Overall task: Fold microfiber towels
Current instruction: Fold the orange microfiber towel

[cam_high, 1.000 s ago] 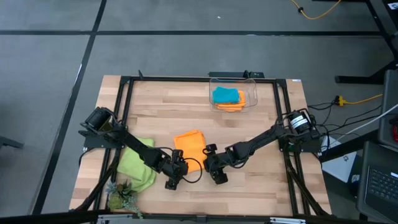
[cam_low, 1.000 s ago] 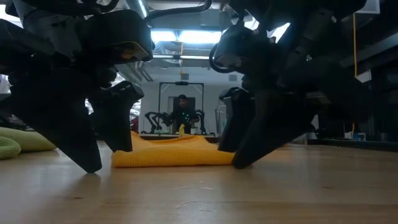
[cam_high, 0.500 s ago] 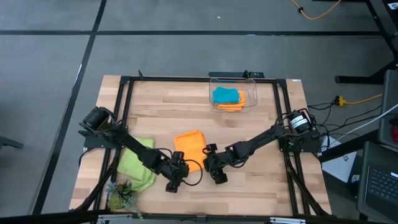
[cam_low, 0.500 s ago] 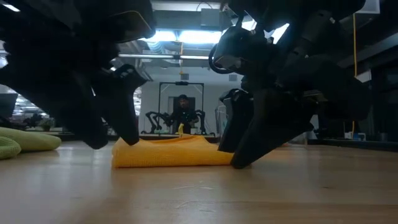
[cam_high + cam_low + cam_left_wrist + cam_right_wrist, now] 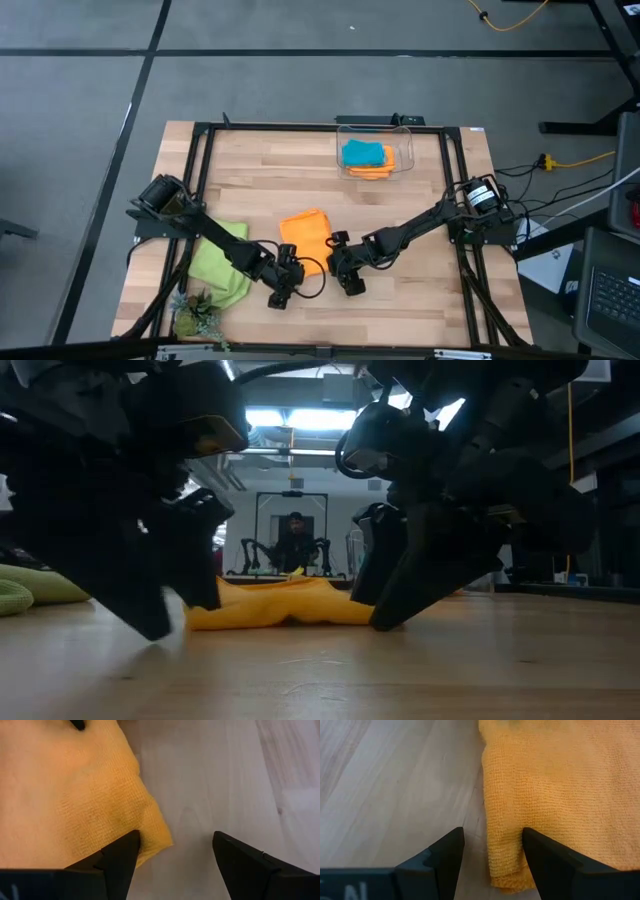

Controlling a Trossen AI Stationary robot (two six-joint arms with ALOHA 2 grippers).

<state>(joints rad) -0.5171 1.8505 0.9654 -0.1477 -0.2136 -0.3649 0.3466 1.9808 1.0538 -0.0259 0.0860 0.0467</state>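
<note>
Orange towel [image 5: 306, 238]: folded, textured weave, mid-table near the front edge.
Left gripper [image 5: 281, 290]: fingers apart, at its near left corner.
Right gripper [image 5: 346, 281]: fingers apart, straddling its right edge.

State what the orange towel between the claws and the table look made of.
Orange towel: soft microfiber-like cloth, matte, with a fine nubby waffle weave.
Table: light wood, smooth low-sheen finish, with visible grain and plank seams; possibly laminate.

orange towel [image 5: 306, 240], lime green towel [image 5: 220, 268], turquoise towel [image 5: 362, 153], pale wood table [image 5: 420, 300], dark grippers [image 5: 283, 289].
</note>
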